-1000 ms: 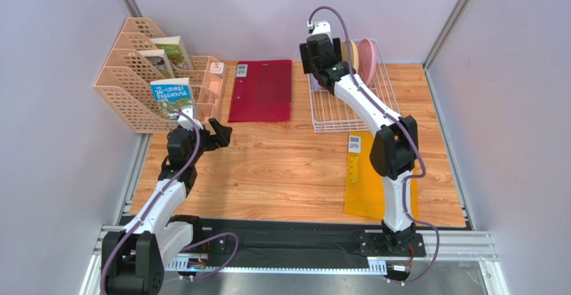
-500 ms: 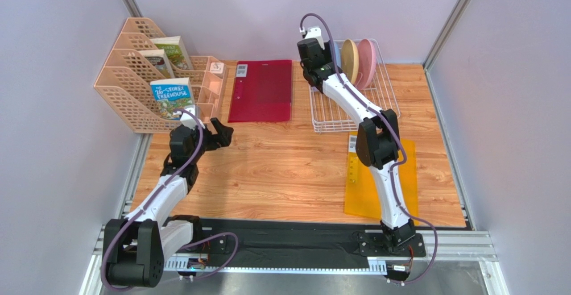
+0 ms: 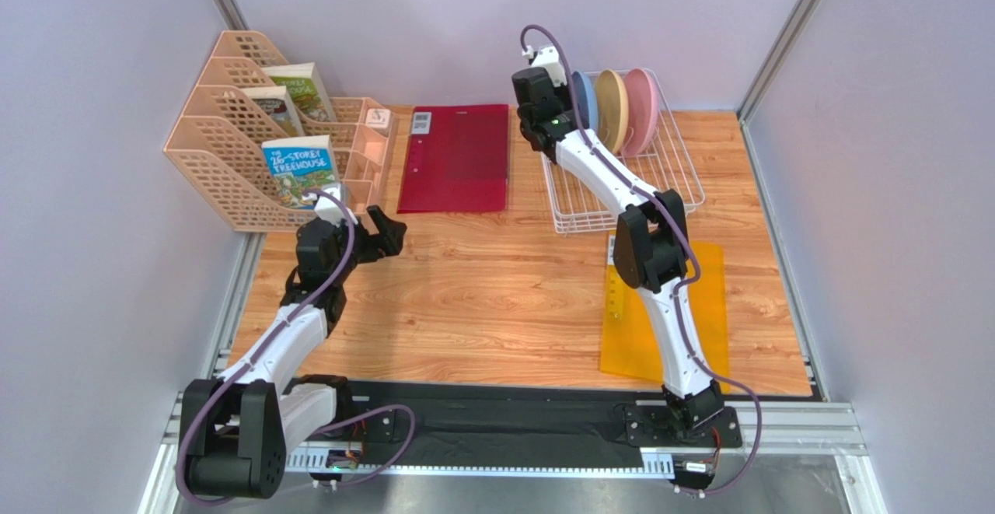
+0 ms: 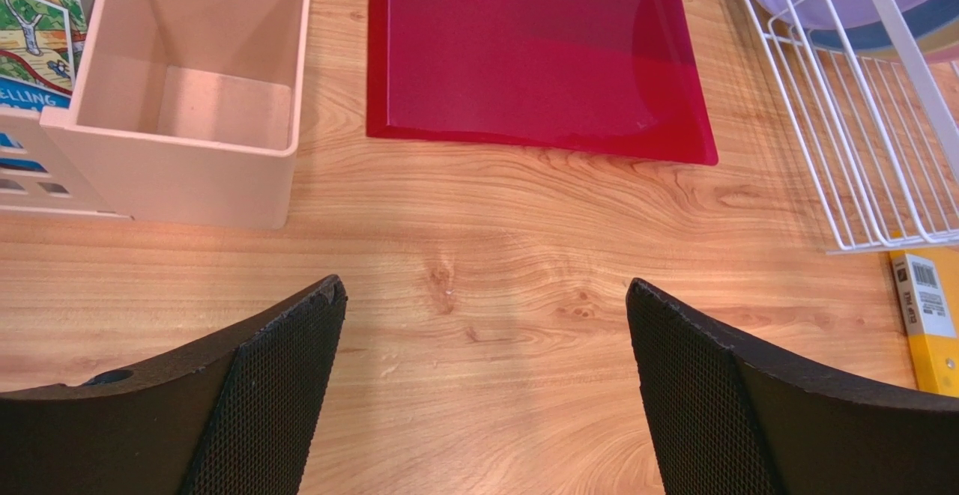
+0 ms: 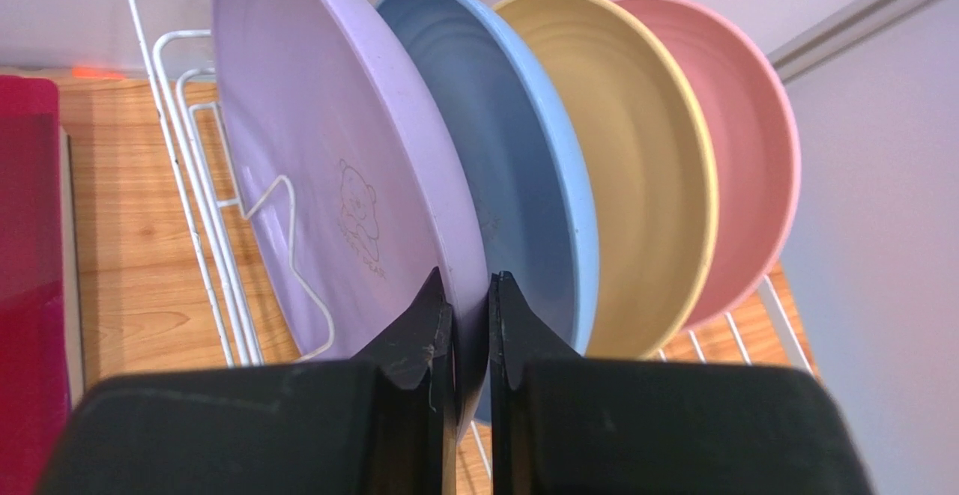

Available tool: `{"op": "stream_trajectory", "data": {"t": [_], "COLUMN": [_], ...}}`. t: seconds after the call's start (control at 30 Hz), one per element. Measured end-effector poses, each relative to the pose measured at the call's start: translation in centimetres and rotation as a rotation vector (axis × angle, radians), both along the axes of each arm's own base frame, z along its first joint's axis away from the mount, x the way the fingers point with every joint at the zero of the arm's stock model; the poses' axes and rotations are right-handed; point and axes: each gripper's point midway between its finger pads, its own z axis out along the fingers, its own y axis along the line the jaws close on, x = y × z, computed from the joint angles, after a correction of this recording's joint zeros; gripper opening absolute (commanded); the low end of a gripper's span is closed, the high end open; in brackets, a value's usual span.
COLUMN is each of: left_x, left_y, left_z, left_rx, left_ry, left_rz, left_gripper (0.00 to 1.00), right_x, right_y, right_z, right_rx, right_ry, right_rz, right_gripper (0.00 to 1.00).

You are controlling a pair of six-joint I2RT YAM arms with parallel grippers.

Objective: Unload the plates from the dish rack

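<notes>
Four plates stand on edge in the white wire dish rack [image 5: 194, 197] at the back right: lavender [image 5: 338, 147], blue [image 5: 523, 169], cream-yellow [image 5: 636, 169] and pink [image 5: 749, 158]. My right gripper [image 5: 471, 293] is shut on the lower rim of the lavender plate, one finger on each face. From above, the right gripper [image 3: 551, 100] sits at the left end of the dish rack [image 3: 660, 187] and hides the lavender plate. My left gripper [image 4: 484, 293] hangs open over bare wood, holding nothing, left of centre [image 3: 385, 232].
Peach lattice file holders [image 3: 239, 129] with books stand at the back left, a small peach box [image 4: 191, 79] beside them. A red folder [image 3: 456, 158] lies left of the rack. A yellow folder [image 3: 637, 327] lies under the right arm.
The right gripper has shifted left along the rack to the lavender plate and shut on its rim. The left arm has stayed put, open.
</notes>
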Motion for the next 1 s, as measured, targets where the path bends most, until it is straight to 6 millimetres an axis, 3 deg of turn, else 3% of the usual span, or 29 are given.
{"op": "stream_trajectory", "data": {"t": [0.4,0.8,1.0], "left_x": [-0.1,-0.1,-0.3], "left_y": [0.6,0.8,0.0], "left_z": [-1.3,-1.5,-1.3], "left_rx": [0.019,0.033,0.017], "left_ry": [0.047,0.055,0.052], "left_rz": [0.03,0.035,-0.012], "left_gripper": [1.0,1.0,1.0], "right_x": [-3.1,-7.5,-10.9], "right_y": [1.1,-1.0,-0.6], "right_z": [2.1,10.2,13.0], "right_rx": [-0.23,-0.141,0.023], "right_ry": [-0.142,-0.276,-0.24], "right_rz": [-0.157,-0.211,-0.046], "right_gripper": [0.0,0.0,0.0]}}
